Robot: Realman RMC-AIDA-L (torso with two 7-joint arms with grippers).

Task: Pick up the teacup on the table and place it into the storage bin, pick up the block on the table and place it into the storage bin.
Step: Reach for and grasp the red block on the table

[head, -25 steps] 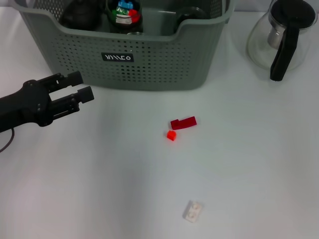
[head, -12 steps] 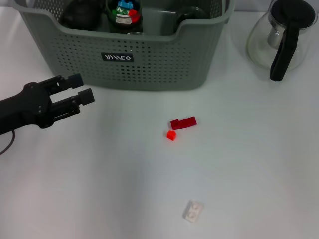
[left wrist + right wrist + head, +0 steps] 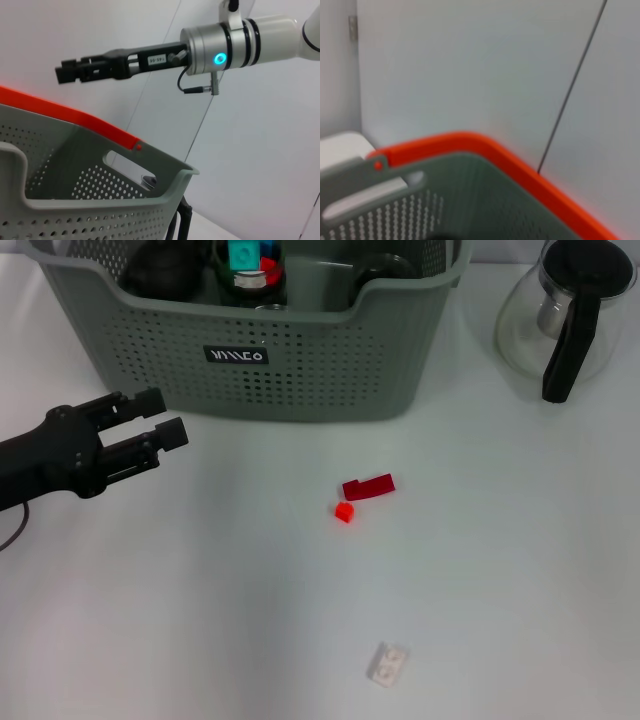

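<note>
The grey-green storage bin [image 3: 300, 360] stands at the back of the table and also shows in the left wrist view [image 3: 100, 195] and the right wrist view [image 3: 470, 200]. Inside it are dark round items [image 3: 160, 265] and a dark cup-like vessel [image 3: 250, 275] holding coloured pieces. No teacup shows on the table. A dark red block [image 3: 368, 486], a small orange-red block [image 3: 344, 512] and a white block [image 3: 387, 663] lie on the table. My left gripper [image 3: 162, 416] is open and empty, left of the blocks and in front of the bin. My right gripper [image 3: 64, 73] hangs above the bin.
A glass teapot [image 3: 565, 315] with a black handle stands at the back right. The white tabletop [image 3: 500, 570] stretches around the blocks. A grey wall stands behind the bin in both wrist views.
The coloured pieces in the dark vessel inside the bin have shifted; a teal piece now shows on top. The left gripper has barely moved.
</note>
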